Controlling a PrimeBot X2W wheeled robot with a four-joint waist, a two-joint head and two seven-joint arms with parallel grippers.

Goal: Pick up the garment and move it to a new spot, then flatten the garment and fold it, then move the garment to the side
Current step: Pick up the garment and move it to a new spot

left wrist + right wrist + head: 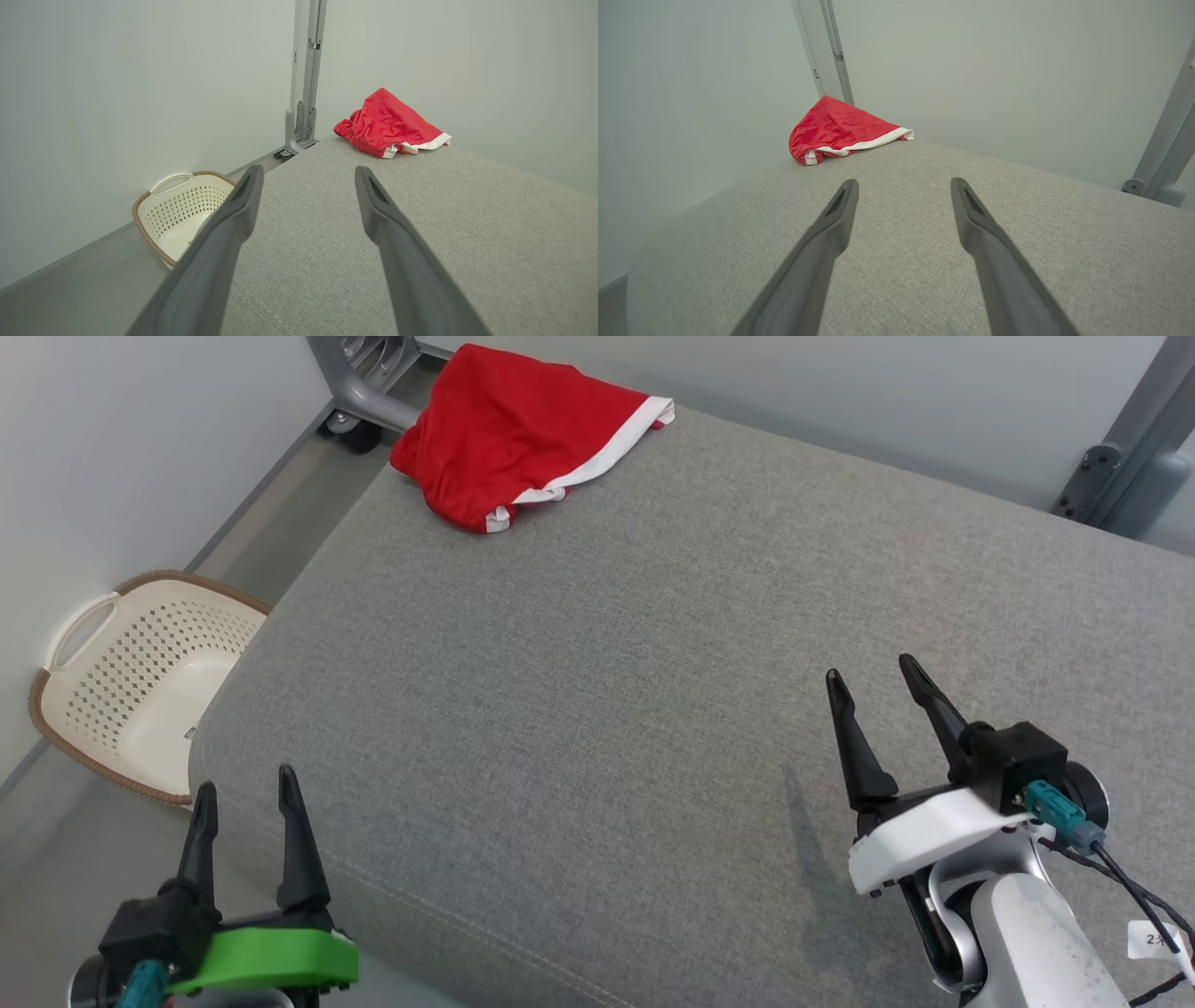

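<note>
Garment (523,429) bunched far left on grey cushion (653,663) — untouched. Left gripper (245,778), right gripper (868,666) near — both spread wide, empty.

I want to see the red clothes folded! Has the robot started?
Nothing looks done: the crumpled red garment with white trim lies on the far corner of the grey fabric cushion. Nothing in hand: left gripper and right gripper hover open. Picking up, flattening, folding, moving aside remain.

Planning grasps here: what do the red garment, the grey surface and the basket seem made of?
Red garment: thin, slightly shiny synthetic fabric, probably; it creases softly. Grey surface: matte woven upholstery, visible weave. Basket: cream perforated plastic, seemingly, brown woven rim.
</note>
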